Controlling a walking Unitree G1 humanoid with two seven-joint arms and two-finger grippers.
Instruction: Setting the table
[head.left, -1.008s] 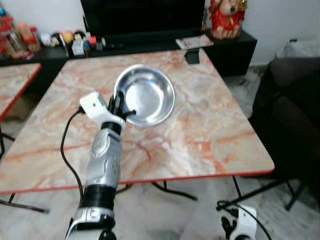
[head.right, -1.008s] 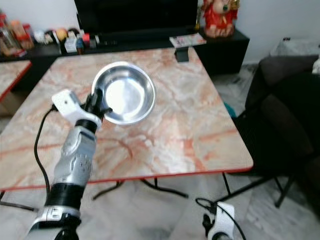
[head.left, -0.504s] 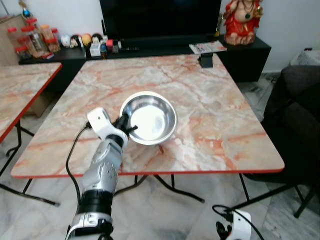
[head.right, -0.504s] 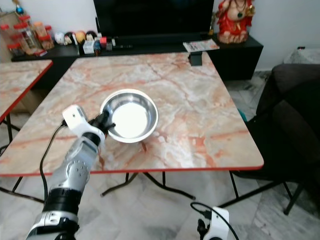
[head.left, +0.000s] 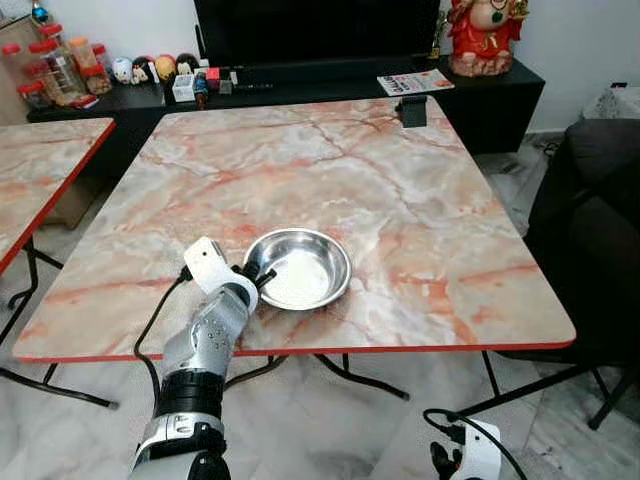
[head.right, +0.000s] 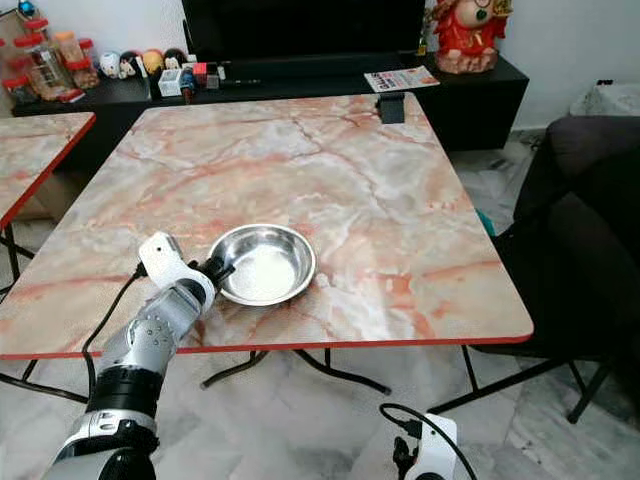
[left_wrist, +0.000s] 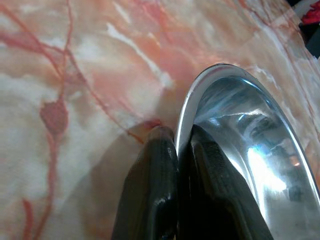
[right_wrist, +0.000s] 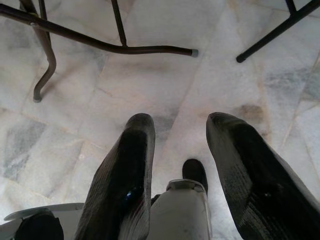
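Left wrist view: your left gripper (left_wrist: 176, 145) is pinched on the rim of the steel bowl (head.left: 298, 268), resting near table (head.left: 420, 250) front edge; light, rigid, slick, so grip rim firmly; right gripper (right_wrist: 181, 145) idle w/ fingers apart.

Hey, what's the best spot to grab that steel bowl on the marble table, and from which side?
Grip the steel bowl by its thin rim, from the table's near edge. It rests upright on the table, so only the lip fits between two fingers. The left gripper pinches it there, one finger inside, one outside.
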